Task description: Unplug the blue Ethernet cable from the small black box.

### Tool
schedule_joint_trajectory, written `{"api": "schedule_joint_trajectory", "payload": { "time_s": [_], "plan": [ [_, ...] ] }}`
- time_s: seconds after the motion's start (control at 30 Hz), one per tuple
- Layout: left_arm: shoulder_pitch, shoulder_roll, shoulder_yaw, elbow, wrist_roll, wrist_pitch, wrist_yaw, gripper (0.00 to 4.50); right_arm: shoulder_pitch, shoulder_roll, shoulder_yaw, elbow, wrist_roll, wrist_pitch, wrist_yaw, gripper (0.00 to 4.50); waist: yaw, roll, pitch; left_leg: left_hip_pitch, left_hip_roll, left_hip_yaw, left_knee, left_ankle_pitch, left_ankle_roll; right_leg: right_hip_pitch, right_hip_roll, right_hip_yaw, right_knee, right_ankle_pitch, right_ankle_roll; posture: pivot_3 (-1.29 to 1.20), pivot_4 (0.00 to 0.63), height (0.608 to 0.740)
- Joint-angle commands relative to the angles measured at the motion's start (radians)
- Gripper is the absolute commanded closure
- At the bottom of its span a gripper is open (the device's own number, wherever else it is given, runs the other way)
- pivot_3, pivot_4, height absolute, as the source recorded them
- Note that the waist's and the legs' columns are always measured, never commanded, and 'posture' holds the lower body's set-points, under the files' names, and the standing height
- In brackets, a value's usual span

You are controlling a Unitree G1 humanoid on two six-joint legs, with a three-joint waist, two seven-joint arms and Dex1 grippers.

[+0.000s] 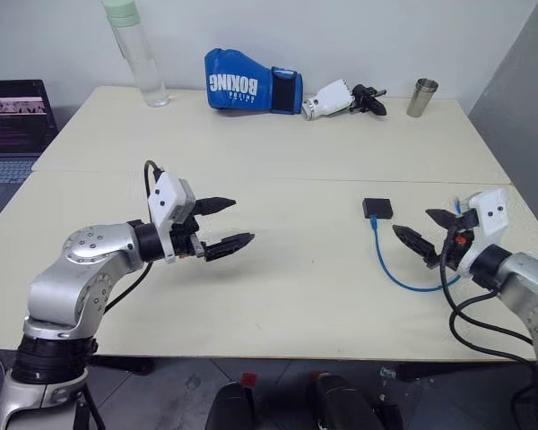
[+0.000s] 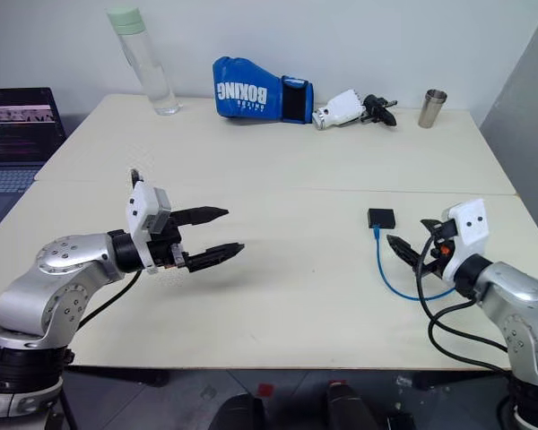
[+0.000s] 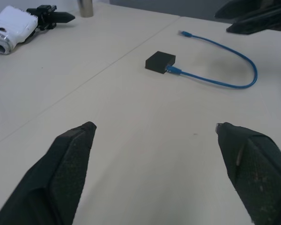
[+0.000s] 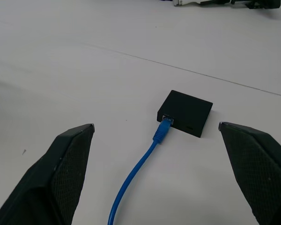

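1. At right of centre in the head view: small black box (image 1: 377, 208) flat on the table (image 1: 287, 179), blue Ethernet cable (image 1: 396, 269) plugged into its near edge, looping toward lower right.
2. Lower right: right gripper (image 1: 435, 231), fingers spread wide, empty, close beside the cable loop, probably to take the plug.
3. Centre left: left gripper (image 1: 222, 224), wide apart, empty, well away from the box, likely meant to steady it.
4. Plug still seated; unplugging not yet started.
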Motion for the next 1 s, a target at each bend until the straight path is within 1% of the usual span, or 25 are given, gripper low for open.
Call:
{"api": "schedule_joint_trajectory", "payload": {
  "time_s": [0.03, 0.17, 0.3, 0.4, 0.57, 0.63, 0.67, 0.77, 0.83, 0.87, 1.0],
  "plan": [
    [-0.042, -0.023, -0.068, -0.043, 0.001, -0.03, -0.047, 0.02, -0.047, 0.083, 0.09, 0.039, -0.101, -0.043, -0.12, 0.0, 0.0, 0.0, 0.0, 0.0, 0.0, 0.0, 0.0, 0.0, 0.0, 0.0, 0.0, 0.001, 0.001, 0.0, 0.0, 0.0, 0.15, 0.74],
    [-0.089, -0.059, -0.122, -0.021, 0.024, -0.057, -0.064, 0.02, -0.078, 0.165, 0.154, 0.128, -0.195, -0.1, -0.205, 0.0, 0.002, 0.0, 0.0, -0.001, 0.0, 0.001, 0.0, 0.001, -0.001, -0.001, 0.0, 0.0, 0.001, 0.0, 0.0, 0.0, 0.15, 0.74],
    [-0.131, -0.101, -0.159, 0.029, 0.076, -0.115, -0.062, 0.02, -0.109, 0.249, 0.18, 0.247, -0.276, -0.178, -0.282, 0.0, 0.002, 0.0, 0.0, -0.001, -0.001, 0.001, 0.0, 0.001, -0.002, -0.001, 0.0, 0.0, 0.001, 0.0, 0.0, 0.0, 0.15, 0.74],
    [-0.14, -0.115, -0.176, 0.044, 0.095, -0.144, -0.074, 0.02, -0.144, 0.294, 0.178, 0.322, -0.315, -0.198, -0.332, 0.0, 0.0, 0.001, 0.0, -0.001, -0.001, 0.002, 0.0, 0.002, -0.003, -0.001, 0.0, 0.0, 0.001, 0.0, 0.0, 0.0, 0.15, 0.74],
    [-0.137, -0.118, -0.177, 0.067, 0.119, -0.175, -0.085, 0.02, -0.196, 0.35, 0.151, 0.413, -0.333, -0.225, -0.378, 0.0, -0.001, 0.001, 0.0, -0.001, 0.0, 0.002, 0.0, 0.002, -0.004, -0.002, 0.0, 0.001, 0.001, 0.0, 0.0, 0.0, 0.15, 0.74],
    [-0.134, -0.117, -0.172, 0.074, 0.125, -0.182, -0.087, 0.0, -0.214, 0.37, 0.146, 0.441, -0.335, -0.226, -0.391, 0.35, -0.001, 0.001, 0.0, -0.001, 0.0, 0.002, 0.0, 0.002, -0.004, -0.002, 0.0, 0.001, 0.001, 0.0, 0.0, 0.0, 0.15, 0.74],
    [-0.133, -0.117, -0.17, 0.078, 0.127, -0.186, -0.088, 0.0, -0.22, 0.376, 0.147, 0.449, -0.338, -0.228, -0.393, 0.43, -0.002, 0.001, 0.0, -0.001, 0.0, 0.002, 0.0, 0.002, -0.004, -0.002, 0.0, 0.001, 0.001, 0.0, 0.0, 0.0, 0.15, 0.74],
    [-0.13, -0.116, -0.166, 0.086, 0.133, -0.199, -0.092, 0.0, -0.228, 0.389, 0.149, 0.451, -0.344, -0.218, -0.399, 1.23, -0.003, 0.001, 0.0, -0.001, 0.0, 0.002, 0.0, 0.002, -0.004, -0.002, 0.0, 0.001, 0.001, 0.0, 0.0, 0.0, 0.15, 0.74],
    [-0.127, -0.114, -0.163, 0.091, 0.136, -0.205, -0.094, 0.0, -0.228, 0.395, 0.152, 0.444, -0.348, -0.207, -0.402, 1.65, -0.005, 0.001, 0.0, -0.001, 0.0, 0.002, 0.0, 0.002, -0.004, -0.002, 0.0, 0.001, 0.001, 0.0, 0.0, 0.0, 0.15, 0.74],
    [-0.126, -0.114, -0.162, 0.093, 0.136, -0.208, -0.094, 0.0, -0.228, 0.397, 0.154, 0.441, -0.351, -0.203, -0.402, 1.96, -0.006, 0.001, 0.0, -0.001, 0.0, 0.002, 0.0, 0.002, -0.004, -0.002, 0.0, 0.001, 0.001, 0.0, 0.0, 0.0, 0.15, 0.74],
    [-0.124, -0.116, -0.157, 0.101, 0.137, -0.212, -0.089, 0.0, -0.228, 0.407, 0.158, 0.424, -0.354, -0.186, -0.408, 2.78, -0.009, 0.001, 0.0, -0.001, 0.0, 0.002, 0.0, 0.002, -0.004, -0.002, 0.0, 0.001, 0.001, 0.0, 0.0, 0.0, 0.15, 0.74]
  ]
}}
